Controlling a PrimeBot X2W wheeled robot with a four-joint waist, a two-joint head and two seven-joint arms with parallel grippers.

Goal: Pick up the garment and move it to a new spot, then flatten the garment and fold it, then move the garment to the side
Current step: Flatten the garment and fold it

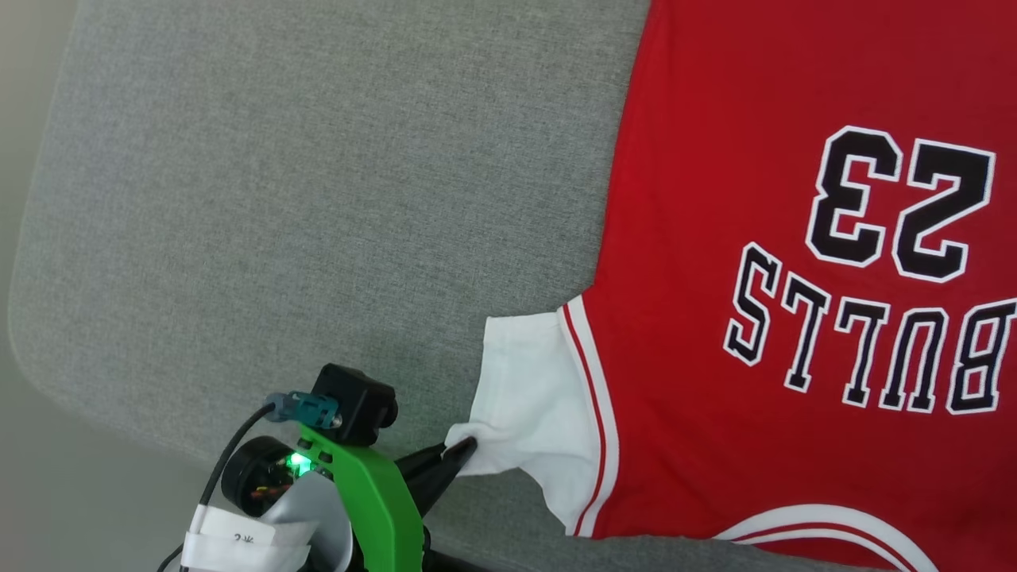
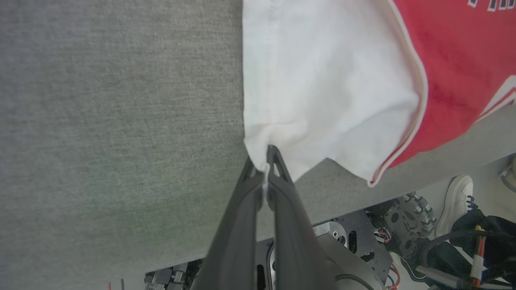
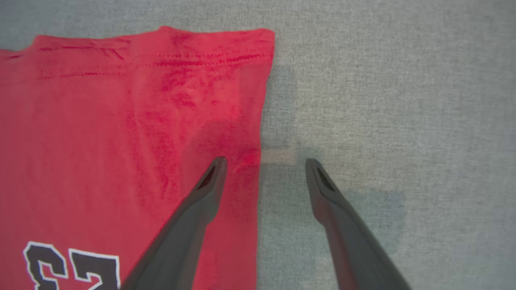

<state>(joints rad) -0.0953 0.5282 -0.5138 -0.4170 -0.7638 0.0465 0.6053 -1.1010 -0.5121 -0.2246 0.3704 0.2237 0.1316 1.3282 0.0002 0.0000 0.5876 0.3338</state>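
Note:
The garment [image 1: 755, 262], a red jersey T-shirt with black white-outlined lettering, lies spread flat on the grey surface, its neck end toward me. Its white short sleeve [image 1: 532, 397] points left. My left gripper [image 1: 469, 449] is shut on the corner of that sleeve; the left wrist view shows the two fingers pinching the white cloth [image 2: 322, 80] at the left gripper's tips [image 2: 266, 155]. My right gripper [image 3: 264, 163] hangs open above the garment's [image 3: 121, 141] side edge near the hem, one finger over red cloth, the other over grey fabric.
The grey cloth-covered table [image 1: 318, 199] has free room to the garment's left, and its rounded near-left edge [image 1: 48, 373] drops off beside my arm. In the left wrist view, my base [image 2: 354, 241] and a person's white shoe [image 2: 457, 201] show below the table edge.

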